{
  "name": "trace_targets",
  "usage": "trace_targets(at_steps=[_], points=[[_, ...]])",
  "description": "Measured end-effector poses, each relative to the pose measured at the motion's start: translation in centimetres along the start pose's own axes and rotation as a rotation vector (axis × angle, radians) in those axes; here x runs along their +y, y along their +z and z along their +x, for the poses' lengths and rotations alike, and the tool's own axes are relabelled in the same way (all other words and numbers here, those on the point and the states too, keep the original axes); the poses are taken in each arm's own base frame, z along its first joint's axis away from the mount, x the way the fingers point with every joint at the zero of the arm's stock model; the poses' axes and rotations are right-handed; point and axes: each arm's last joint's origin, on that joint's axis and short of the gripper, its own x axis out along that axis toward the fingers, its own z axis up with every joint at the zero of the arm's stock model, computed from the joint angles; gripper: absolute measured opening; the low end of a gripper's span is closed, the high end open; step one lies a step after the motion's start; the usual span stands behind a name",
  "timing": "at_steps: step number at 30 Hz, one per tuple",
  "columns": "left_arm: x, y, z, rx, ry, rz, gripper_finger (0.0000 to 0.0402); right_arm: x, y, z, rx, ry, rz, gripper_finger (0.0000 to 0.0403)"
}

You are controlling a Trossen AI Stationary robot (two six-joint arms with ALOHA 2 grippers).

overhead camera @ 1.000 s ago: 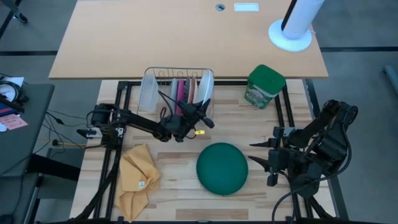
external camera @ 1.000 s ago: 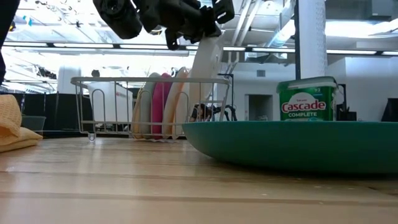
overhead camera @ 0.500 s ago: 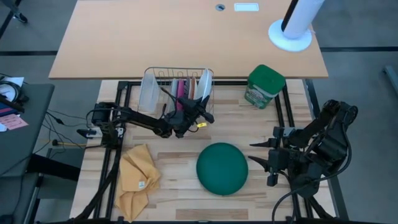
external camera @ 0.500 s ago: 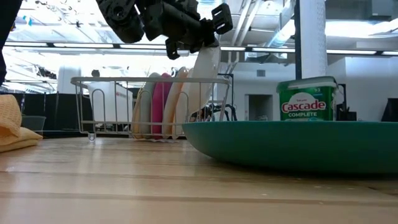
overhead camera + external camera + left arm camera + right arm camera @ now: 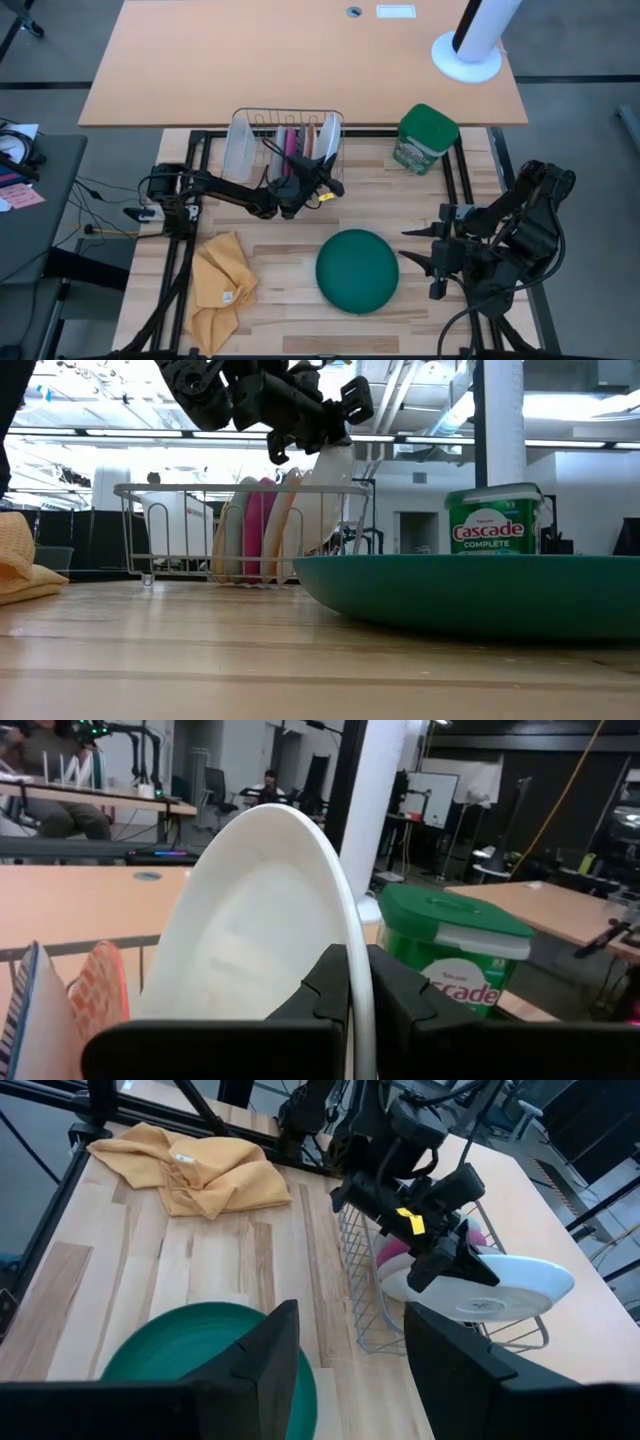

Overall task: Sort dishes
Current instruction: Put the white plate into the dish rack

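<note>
Here the left gripper (image 5: 358,982) is clamped on the rim of a round white plate (image 5: 262,920), holding it upright over the right end of the wire dish rack (image 5: 285,146). The racking step looks underway; next it likely needs lowering into a free slot beside the orange-and-white patterned plate (image 5: 100,986). The right gripper (image 5: 421,250), fingers apart, waits right of the upright dark green plate (image 5: 358,270).

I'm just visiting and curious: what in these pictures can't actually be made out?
- Whether the white plate sits in a slot of the wire rack: low view, other plates and the left hand cover it.
- Underside of the big green plate: lying face-up in the high view.
- Patterns on the racked plates: high view, edge-on, too small.
- Yellow cloth: low view, cut off by the edge.
</note>
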Motion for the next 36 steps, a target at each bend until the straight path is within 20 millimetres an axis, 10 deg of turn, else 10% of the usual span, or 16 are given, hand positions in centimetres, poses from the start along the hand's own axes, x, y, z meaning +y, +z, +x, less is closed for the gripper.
trace_targets(at_steps=[36], points=[[-0.7, 0.4, -1.2, -0.033, 0.078, -0.021, 0.0010, -0.2, 0.1, 0.3, 0.004, -0.011, 0.006, 0.0179]])
